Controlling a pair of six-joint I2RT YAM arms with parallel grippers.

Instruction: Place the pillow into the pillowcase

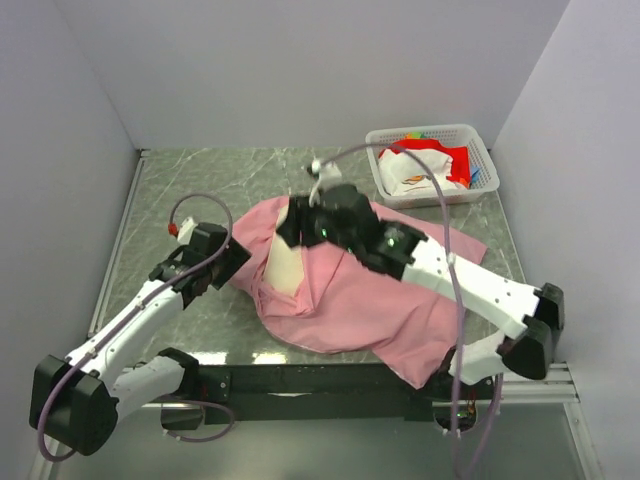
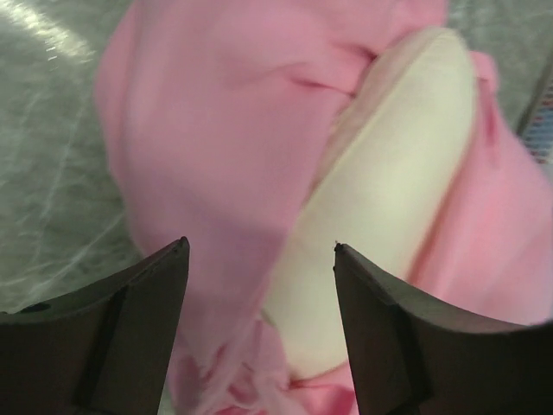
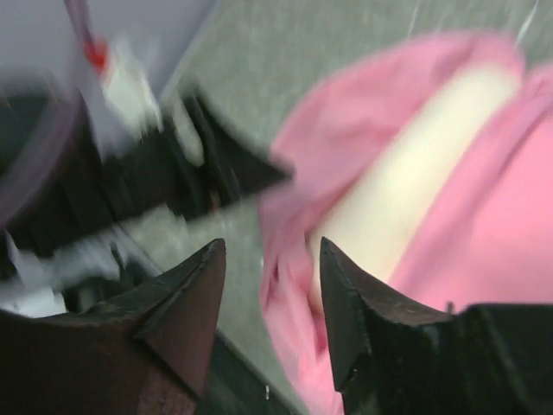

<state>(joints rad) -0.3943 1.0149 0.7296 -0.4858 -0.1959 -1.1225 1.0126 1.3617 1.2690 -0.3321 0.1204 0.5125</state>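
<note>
Table (image 1: 200, 170): green marbled top, walled in, and it carries everything here.

Pillowcase (image 1: 390, 300): pink, spread flat and rumpled, the biggest item, and all places below are given relative to it. Its mouth is at its left end and gapes, probably because the bulk inside props it open.

Pillow (image 1: 285, 268): cream, inside the pillowcase. Only a strip shows through the mouth and the rest is covered by pink. I judge the insertion nearly done, with the exposed edge left to cover.

Basket (image 1: 420, 130): white mesh, beyond the pillowcase's far right corner and not touching it. It holds white and red soft items plus some coloured bits, and I cannot tell what they are. It looks like no part of the task.

Right gripper (image 3: 272, 246): above the pillowcase near the far side of the mouth. Its jaws are apart and nothing is pinched. The arm lies across the pink cloth.

Left gripper (image 2: 259, 246): just beside the pillowcase's left edge, facing the mouth. Its jaws are wide apart and empty, with fabric beyond the fingertips. The placement probably suits tugging the hem over the pillow.
</note>
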